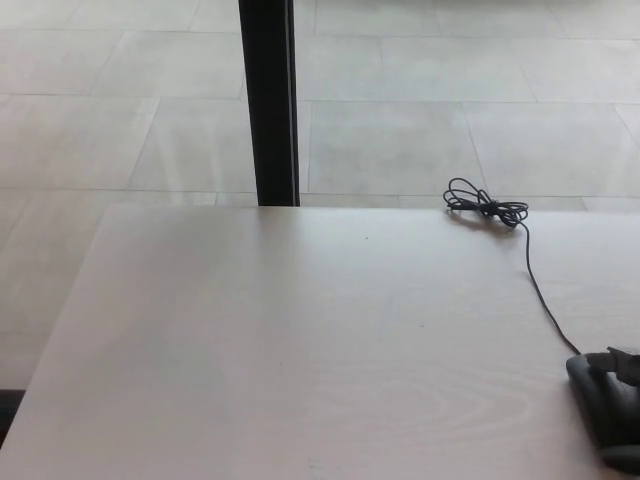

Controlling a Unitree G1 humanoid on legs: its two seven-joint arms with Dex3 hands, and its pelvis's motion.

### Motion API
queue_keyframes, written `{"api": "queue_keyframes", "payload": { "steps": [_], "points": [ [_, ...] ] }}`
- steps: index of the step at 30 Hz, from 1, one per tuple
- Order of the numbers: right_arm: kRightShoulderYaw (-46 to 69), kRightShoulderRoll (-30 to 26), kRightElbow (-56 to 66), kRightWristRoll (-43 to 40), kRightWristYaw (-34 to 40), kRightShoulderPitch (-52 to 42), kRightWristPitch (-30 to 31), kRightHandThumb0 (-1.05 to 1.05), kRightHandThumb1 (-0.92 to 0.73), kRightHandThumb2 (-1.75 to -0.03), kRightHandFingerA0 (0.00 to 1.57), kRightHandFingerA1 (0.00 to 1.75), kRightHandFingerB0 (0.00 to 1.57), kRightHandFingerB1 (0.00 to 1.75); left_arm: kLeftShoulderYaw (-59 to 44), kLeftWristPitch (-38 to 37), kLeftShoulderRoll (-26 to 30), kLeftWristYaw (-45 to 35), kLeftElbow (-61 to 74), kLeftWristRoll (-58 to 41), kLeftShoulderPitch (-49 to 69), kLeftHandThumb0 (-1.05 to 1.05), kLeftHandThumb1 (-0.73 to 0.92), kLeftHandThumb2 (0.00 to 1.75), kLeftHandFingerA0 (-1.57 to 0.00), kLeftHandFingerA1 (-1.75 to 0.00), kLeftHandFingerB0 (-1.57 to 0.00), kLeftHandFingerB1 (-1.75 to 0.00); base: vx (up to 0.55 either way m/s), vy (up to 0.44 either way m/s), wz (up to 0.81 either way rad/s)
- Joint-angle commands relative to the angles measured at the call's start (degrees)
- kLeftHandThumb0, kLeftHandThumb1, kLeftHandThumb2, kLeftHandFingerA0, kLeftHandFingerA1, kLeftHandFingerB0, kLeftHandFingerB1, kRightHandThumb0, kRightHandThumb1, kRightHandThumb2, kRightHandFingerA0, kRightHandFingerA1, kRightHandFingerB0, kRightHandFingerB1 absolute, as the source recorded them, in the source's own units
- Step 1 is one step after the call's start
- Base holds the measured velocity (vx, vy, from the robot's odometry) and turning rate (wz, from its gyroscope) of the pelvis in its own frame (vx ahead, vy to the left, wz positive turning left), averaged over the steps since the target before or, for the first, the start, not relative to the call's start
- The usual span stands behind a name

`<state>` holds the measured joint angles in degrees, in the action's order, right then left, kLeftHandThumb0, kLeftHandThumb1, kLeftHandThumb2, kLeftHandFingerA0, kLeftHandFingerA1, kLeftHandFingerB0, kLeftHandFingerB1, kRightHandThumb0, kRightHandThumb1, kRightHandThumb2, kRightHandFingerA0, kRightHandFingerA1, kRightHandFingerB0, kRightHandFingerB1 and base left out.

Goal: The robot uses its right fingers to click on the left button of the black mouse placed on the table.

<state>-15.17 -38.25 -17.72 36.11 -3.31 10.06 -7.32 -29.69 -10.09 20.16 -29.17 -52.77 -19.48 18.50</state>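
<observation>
The black mouse (pixel 602 408) lies at the table's near right corner, cut off by the picture's right and bottom edges. Its thin black cable (pixel 541 292) runs back to a coiled bundle (pixel 485 208) near the far edge. A small dark part of my right hand (pixel 622 361) shows at the right edge, right over the mouse's front end; whether it touches the mouse is not clear. Another dark finger shows by the mouse's near end; the rest of that hand is out of the picture. My left hand does not show.
The pale wooden table (pixel 300 340) fills the lower part of the view. A black vertical post (pixel 268 100) stands behind its far edge, on a grey tiled floor (pixel 420 130).
</observation>
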Motion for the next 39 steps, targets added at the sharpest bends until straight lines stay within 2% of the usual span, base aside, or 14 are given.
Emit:
{"api": "queue_keyframes", "payload": {
  "steps": [1,8,16,17,18,19,23,28,32,36,39],
  "points": [
    [-2.2,0.3,-0.4,3.2,0.5,-0.7,0.2,-0.65,-0.82,-0.64,0.2,0.43,0.26,0.3,-0.7,1.2,0.8,-0.9,-0.1,-1.3,0.0,-0.55,0.78,0.63,-0.43,-0.52,-0.35,-0.4,0.0,0.0,0.0],
    [-3.9,-0.8,-0.4,4.3,0.3,-1.0,-0.6,-0.64,-0.78,-0.64,0.18,0.48,0.27,0.29,-0.9,1.2,0.4,-0.2,0.4,-1.3,0.1,-0.54,0.78,0.63,-0.44,-0.51,-0.36,-0.4,0.0,0.0,0.0],
    [-4.1,-3.6,-8.1,5.7,5.4,-1.8,-3.2,-0.65,-0.78,-0.63,0.22,0.48,0.38,0.34,-0.8,2.2,-0.1,0.5,3.0,-1.4,1.0,-0.56,0.76,0.64,-0.46,-0.52,-0.37,-0.41,0.0,0.0,0.0],
    [-3.8,-3.7,-8.3,5.4,5.3,-2.0,-2.7,-0.7,-0.61,-0.96,0.2,0.56,0.35,0.5,-0.8,2.4,-0.1,0.5,3.1,-1.5,1.1,-0.57,0.76,0.64,-0.45,-0.53,-0.37,-0.41,0.0,0.0,0.0],
    [-3.5,-3.9,-8.4,5.3,5.2,-2.2,-2.0,-0.7,-0.61,-0.96,0.2,0.56,0.35,0.5,-0.9,2.8,-0.2,0.3,3.6,-1.7,1.3,-0.57,0.76,0.64,-0.45,-0.53,-0.37,-0.41,0.0,0.0,0.0],
    [-3.2,-3.7,-8.8,5.1,5.4,-2.3,-1.7,-0.67,-0.76,-0.63,0.23,0.51,0.44,0.35,-0.8,2.6,-0.1,0.5,3.4,-1.4,1.1,-0.56,0.77,0.64,-0.44,-0.51,-0.35,-0.4,0.0,0.0,0.0],
    [-2.5,-2.8,-9.3,4.9,7.6,-3.0,-0.8,-0.68,-0.73,-0.62,0.25,0.56,0.55,0.4,-0.9,2.6,0.1,0.2,2.7,-1.6,0.6,-0.56,0.77,0.63,-0.44,-0.51,-0.35,-0.4,0.0,0.0,0.0],
    [-2.5,-0.8,-9.7,4.1,8.8,-3.3,-0.3,-0.69,-0.74,-0.63,0.23,0.62,0.54,0.42,-1.2,3.3,0.4,-0.2,3.2,-2.0,0.5,-0.55,0.77,0.64,-0.45,-0.52,-0.34,-0.4,0.0,0.0,0.0],
    [-2.8,0.1,-9.5,4.0,8.2,-3.2,-0.2,-0.7,-0.75,-0.63,0.17,0.61,0.54,0.43,-1.0,2.4,0.4,0.3,2.8,-1.5,0.3,-0.56,0.81,0.64,-0.47,-0.51,-0.37,-0.4,0.0,0.0,0.0],
    [-2.9,1.1,-10.2,3.7,7.7,-3.1,0.1,-0.73,-0.77,-0.63,0.13,0.58,0.51,0.44,-0.9,2.9,0.6,0.0,2.9,-1.6,0.4,-0.55,0.79,0.64,-0.45,-0.52,-0.33,-0.4,0.0,0.0,0.0],
    [-2.5,1.5,-9.3,2.7,6.5,-3.4,0.3,-0.72,-0.76,-0.63,0.13,0.57,0.52,0.44,-0.9,3.0,0.6,0.6,3.2,-1.5,0.5,-0.55,0.81,0.64,-0.48,-0.52,-0.38,-0.4,0.0,0.0,0.0]
  ]
}}
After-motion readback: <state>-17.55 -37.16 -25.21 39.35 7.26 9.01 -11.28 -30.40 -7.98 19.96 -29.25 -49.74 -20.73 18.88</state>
